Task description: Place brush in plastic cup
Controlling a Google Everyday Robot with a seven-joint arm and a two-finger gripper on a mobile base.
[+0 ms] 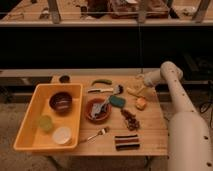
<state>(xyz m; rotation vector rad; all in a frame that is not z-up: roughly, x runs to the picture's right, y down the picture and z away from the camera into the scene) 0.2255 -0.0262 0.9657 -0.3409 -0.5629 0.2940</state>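
The brush (104,90) lies flat at the back middle of the table, its cream-white handle pointing left and its dark head to the right. The plastic cup (45,122), small and yellow-green, stands in the front left of the yellow tray (26,116). My gripper (140,81) hovers at the back right of the table, right of the brush head and just above a yellow item (133,92). It is open and holds nothing. The white arm reaches in from the lower right.
The tray also holds a dark brown bowl (61,101) and a white round lid (62,135). On the table are a terracotta bowl (97,111), a teal sponge (118,101), an orange piece (141,103), a green item (102,82), a fork (96,134), brown bits (131,120) and a dark striped block (126,142).
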